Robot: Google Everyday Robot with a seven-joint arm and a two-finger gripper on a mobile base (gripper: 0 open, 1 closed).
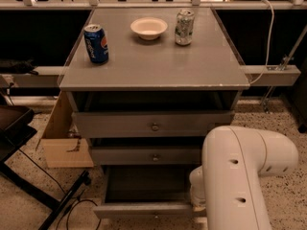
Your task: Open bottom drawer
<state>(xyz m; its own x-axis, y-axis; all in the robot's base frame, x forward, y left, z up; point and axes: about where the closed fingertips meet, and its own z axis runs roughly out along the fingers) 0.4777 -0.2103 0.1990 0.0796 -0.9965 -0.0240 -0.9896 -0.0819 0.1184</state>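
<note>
The bottom drawer (144, 209) of the grey cabinet stands pulled out towards me. Its slim grey front is low in the view and its shallow dark tray (144, 182) is exposed behind it. My white arm (240, 176) fills the lower right. My gripper (198, 206) sits at the right end of the drawer front, mostly hidden behind the arm, with only a small tan part showing. The middle drawer (153, 155) and top drawer (153, 124) are shut, each with a small round knob.
On the cabinet top (153, 66) stand a blue soda can (96, 43), a white bowl (149, 28) and a silver-green can (184, 27). A cardboard box (62, 145) leans at the cabinet's left. A black stand leg (57, 198) and cable lie on the floor at lower left.
</note>
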